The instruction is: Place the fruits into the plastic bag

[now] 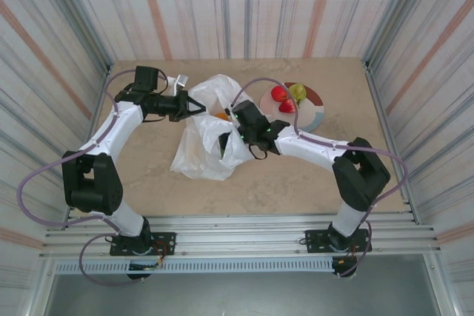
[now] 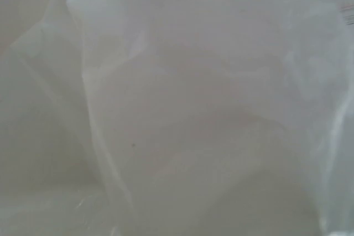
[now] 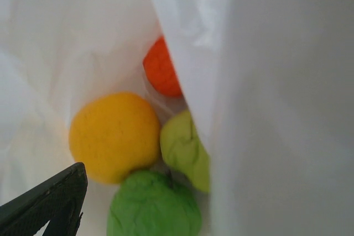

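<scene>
Four fruits (image 3: 114, 136) inside the plastic bag (image 1: 204, 152) at mid-table, just below the right gripper (image 1: 235, 122), jaws apart in bag's mouth, film fold hanging alongside, left gripper (image 1: 194, 105) pinched shut on bag's rim, three more on plate (image 1: 317, 118) near far right corner.

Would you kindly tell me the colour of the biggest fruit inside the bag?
The biggest fruit is yellow-orange, clearest in the right wrist view.
</scene>
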Controlling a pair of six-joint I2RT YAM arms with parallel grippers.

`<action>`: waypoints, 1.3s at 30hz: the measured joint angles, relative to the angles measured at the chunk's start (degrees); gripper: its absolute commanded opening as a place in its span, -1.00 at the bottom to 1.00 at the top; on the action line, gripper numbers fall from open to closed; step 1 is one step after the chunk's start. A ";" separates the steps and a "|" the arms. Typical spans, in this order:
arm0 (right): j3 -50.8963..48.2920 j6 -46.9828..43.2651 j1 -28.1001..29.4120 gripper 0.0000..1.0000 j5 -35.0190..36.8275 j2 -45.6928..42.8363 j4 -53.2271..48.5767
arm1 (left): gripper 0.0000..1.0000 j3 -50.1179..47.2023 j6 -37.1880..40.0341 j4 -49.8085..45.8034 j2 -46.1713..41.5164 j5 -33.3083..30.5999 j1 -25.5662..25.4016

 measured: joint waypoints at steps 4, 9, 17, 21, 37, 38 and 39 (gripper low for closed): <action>0.55 -2.91 0.17 0.71 -1.20 -2.56 -5.27 | -1.00 0.00 0.00 0.00 0.00 0.00 1.01; -0.96 -5.62 0.39 0.71 -6.01 -5.97 -5.01 | -1.00 0.00 0.00 0.00 0.00 0.00 2.03; -4.20 -5.64 0.83 0.76 0.52 -12.31 -2.58 | -1.00 0.00 0.00 0.00 0.00 0.04 2.40; -4.68 -2.64 0.87 0.75 10.43 -15.21 -3.50 | -1.00 0.00 0.00 0.00 0.00 0.07 2.40; -14.36 3.85 -2.47 0.75 12.66 -26.84 1.77 | -1.00 0.00 0.00 0.00 0.00 0.04 2.40; -14.45 3.69 -3.74 0.75 11.08 -28.04 2.12 | -1.00 0.00 0.00 0.02 0.00 0.04 2.40; -14.45 3.26 -4.87 0.75 9.75 -29.31 2.36 | -1.00 0.00 0.00 0.02 0.00 0.04 2.40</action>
